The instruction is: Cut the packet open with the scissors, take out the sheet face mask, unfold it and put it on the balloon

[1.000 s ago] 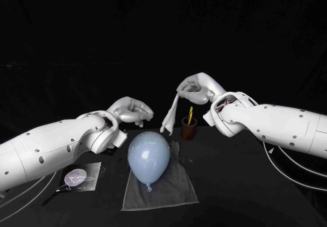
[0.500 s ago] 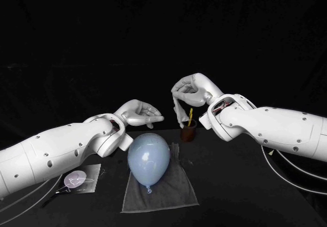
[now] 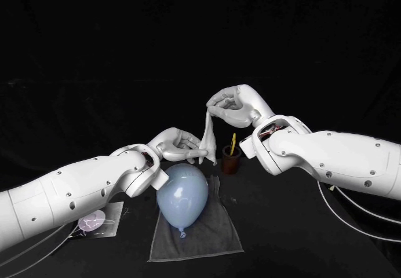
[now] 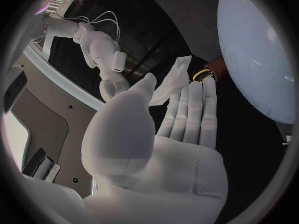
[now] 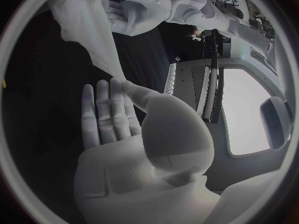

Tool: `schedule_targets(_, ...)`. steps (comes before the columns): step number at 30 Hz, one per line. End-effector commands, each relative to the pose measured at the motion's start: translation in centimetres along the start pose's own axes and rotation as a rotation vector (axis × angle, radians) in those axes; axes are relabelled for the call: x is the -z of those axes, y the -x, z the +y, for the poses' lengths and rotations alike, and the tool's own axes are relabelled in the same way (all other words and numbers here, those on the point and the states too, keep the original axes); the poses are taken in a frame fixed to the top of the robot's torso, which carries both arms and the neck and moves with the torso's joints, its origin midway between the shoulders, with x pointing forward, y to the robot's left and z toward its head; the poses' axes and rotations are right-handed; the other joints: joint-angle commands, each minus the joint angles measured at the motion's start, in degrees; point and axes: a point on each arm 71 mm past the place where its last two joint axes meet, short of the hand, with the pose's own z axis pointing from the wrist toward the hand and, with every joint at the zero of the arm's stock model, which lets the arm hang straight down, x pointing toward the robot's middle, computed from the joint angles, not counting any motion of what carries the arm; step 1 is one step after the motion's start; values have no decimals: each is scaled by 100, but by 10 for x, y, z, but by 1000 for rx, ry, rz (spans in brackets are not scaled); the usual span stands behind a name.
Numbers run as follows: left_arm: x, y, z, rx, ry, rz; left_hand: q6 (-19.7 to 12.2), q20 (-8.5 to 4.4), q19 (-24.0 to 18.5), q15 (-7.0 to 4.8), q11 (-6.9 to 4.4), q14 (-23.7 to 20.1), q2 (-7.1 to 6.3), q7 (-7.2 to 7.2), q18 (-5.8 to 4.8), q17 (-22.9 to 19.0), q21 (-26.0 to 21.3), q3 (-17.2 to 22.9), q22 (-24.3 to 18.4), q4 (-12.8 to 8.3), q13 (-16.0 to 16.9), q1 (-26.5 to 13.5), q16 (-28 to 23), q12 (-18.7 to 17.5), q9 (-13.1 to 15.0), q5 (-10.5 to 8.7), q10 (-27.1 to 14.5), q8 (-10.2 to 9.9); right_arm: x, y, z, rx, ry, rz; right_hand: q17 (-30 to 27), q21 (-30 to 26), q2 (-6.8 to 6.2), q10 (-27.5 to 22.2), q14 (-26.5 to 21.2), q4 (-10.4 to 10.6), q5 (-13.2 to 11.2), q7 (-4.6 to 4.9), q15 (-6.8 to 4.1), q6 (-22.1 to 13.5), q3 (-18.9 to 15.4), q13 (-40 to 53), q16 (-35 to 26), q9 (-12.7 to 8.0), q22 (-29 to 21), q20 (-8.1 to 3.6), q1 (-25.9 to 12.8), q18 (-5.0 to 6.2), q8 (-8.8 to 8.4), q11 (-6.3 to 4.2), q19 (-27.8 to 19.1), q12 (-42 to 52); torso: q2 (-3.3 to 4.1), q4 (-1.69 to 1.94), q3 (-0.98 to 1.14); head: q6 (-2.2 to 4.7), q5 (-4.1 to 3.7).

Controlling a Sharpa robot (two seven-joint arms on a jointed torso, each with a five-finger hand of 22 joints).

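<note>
Two white robot arms meet above a black desk [image 3: 317,231]. The right hand [image 3: 234,109] is raised and pinches the top of the sheet face mask [image 3: 208,139] between thumb and fingers. The mask hangs straight down as a narrow, folded white strip. The left hand [image 3: 177,145] is lower, with its thumb and fingers on either side of the strip's bottom end. They touch it, but I cannot tell whether they have closed on it.

Just below the hands, a pale blue balloon [image 3: 182,194] lies bare on a grey cloth [image 3: 209,237]. A brown cup [image 3: 232,159] stands behind it. What looks like the packet [image 3: 98,219] lies flat on the desk, well off to the robot's left.

The mask is out of the packet, so cutting and taking it out appear done. Unfolding seems only just under way. The mask must yet be spread open and laid on the balloon.
</note>
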Motion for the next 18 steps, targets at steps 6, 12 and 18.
schedule_targets(6,-1,-5,3,-17,-13,19,46,-14,149,-25,6,102,110,1,88,20,-35,-184,-30,4,-48,302,106,55,-46,6,19,38,-2,1,9,-125,13,-106,-8,21,-2,-47,33,-2,19,4,10,24,51,8,35,614,7,-4,58,91,81,-15,26,27,9,2,3,-6,-9)
schedule_targets(12,-2,-8,2,-24,-18,33,154,-84,281,-103,-65,233,259,-70,92,59,54,-73,11,-105,-59,665,237,135,-83,7,166,83,-3,2,12,-142,16,-120,-12,20,1,-53,28,0,19,7,12,18,55,8,34,614,8,-3,57,90,79,-13,21,27,5,-4,-2,-16,-7)
schedule_targets(18,-2,-7,3,-30,-20,21,158,-106,320,-111,-66,277,273,-66,89,75,96,-66,35,-103,-78,702,289,131,-112,7,169,74,-5,3,12,-145,14,-128,-14,20,3,-57,25,-1,19,8,12,15,58,9,34,614,9,-2,58,89,78,-11,18,28,1,-3,5,-17,0)
